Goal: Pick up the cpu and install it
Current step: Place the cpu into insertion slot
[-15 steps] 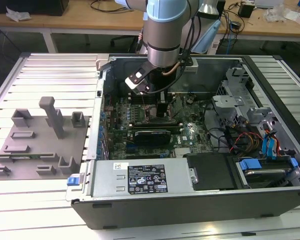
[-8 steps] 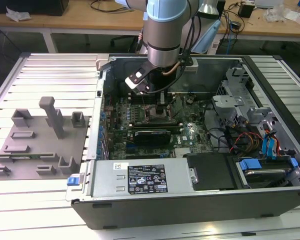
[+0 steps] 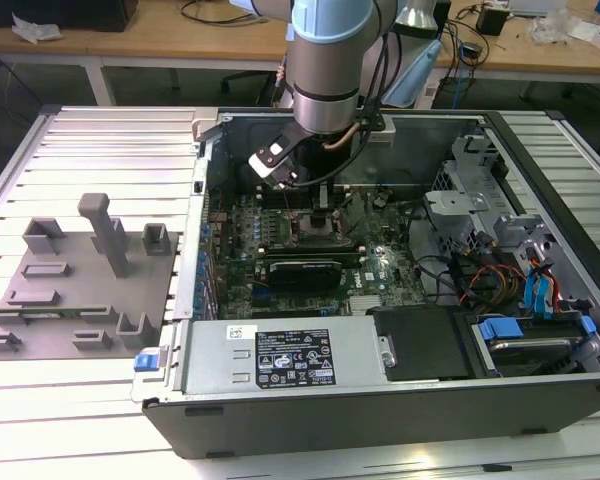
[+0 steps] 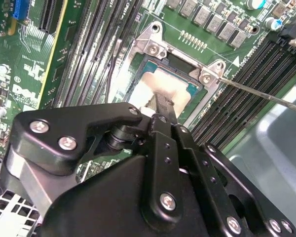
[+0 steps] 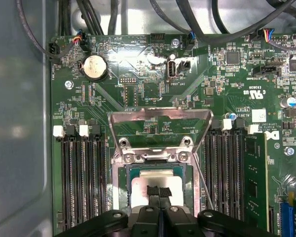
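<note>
Hand [image 5: 159, 193] at the open socket [image 5: 121, 197], fingertips pressed together on the cpu [image 5: 142, 190].
In both wrist views the two black fingers [image 4: 161, 106] stand closed side by side, tips touching the pale metal top of the cpu [image 4: 150, 84], which lies flat inside the socket frame [image 4: 153, 47] on the motherboard [image 5: 138, 74]. The hinged load plate [image 5: 160, 126] stands raised just beyond the chip, with memory slots [image 5: 81, 182] on either side. In the exterior view the hand [image 3: 318, 215] reaches into the open computer case [image 3: 380, 400]; a grey tray [image 3: 70, 300] lies on the table [image 3: 80, 130] toward the exterior view's left.
</note>
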